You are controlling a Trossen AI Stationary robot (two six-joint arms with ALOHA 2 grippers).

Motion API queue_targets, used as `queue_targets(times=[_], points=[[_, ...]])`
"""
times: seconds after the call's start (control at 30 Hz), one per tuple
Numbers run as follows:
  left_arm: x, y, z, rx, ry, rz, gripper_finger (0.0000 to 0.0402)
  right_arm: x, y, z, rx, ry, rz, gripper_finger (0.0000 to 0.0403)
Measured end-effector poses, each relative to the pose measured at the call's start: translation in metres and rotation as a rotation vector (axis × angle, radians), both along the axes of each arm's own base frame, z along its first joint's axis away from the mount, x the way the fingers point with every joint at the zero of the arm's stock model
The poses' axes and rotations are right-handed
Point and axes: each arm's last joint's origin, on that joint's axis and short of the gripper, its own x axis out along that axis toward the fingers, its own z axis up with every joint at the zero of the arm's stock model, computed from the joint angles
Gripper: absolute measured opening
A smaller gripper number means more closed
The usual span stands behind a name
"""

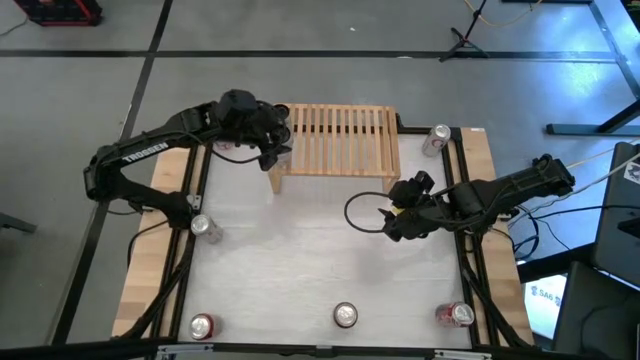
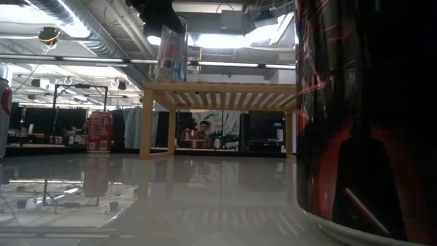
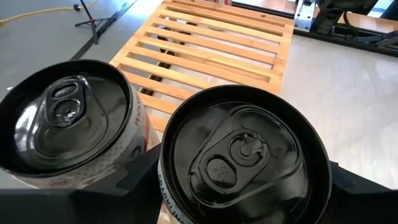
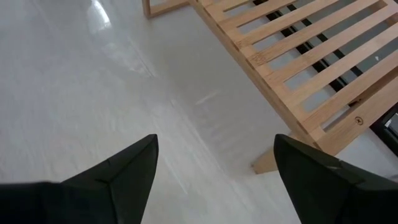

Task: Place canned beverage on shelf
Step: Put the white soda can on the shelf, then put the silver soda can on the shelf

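The pale slatted wooden shelf (image 1: 340,140) stands at the table's far middle; it also shows in the low view (image 2: 225,87) and the left wrist view (image 3: 217,43). My left gripper (image 1: 274,148) is over the shelf's left end, shut on a black-topped can (image 3: 245,158). In the low view that can (image 2: 172,53) stands upright with its base at the shelf top. A second can (image 3: 65,115) with a white and red label stands close beside it, on its far side. My right gripper (image 1: 392,215) is open and empty over the table by the shelf's near right leg (image 4: 264,163). My left gripper pinches the black-topped can between its two fingers (image 3: 134,180), one on each side of the can's side wall just under the rim (image 3: 171,199). The fingers come from above, slanting in from the table's left. The can is upright. I cannot tell whether its base rests on the slats.
Loose cans stand on the table: at the left edge (image 1: 205,228), along the near edge (image 1: 202,325) (image 1: 345,315) (image 1: 458,315), and right of the shelf (image 1: 437,138). A red can (image 2: 100,131) stands left of the shelf. The near-edge can (image 2: 362,116) fills the low view's right.
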Motion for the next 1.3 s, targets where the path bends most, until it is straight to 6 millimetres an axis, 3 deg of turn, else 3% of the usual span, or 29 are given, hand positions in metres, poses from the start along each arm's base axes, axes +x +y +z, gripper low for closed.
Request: queue_targets(times=[0.4,0.7,1.2,1.3], points=[[0.002,0.0,-0.002,-0.016,0.009,-0.005,0.0328,0.0,0.0,0.0,0.003,0.001,0.002,0.0308],[-0.006,-0.004,0.009,-0.001,-0.059,-0.006,0.0331,0.0,0.001,0.0,0.018,0.007,0.01,0.0308],[-0.03,-0.024,0.078,0.038,-0.187,-0.044,0.033,0.0,0.001,-0.001,0.006,0.028,0.037,0.0308],[-0.043,-0.039,0.079,-0.035,-0.127,-0.055,0.033,0.0,0.002,-0.001,0.042,0.036,0.051,0.0308]])
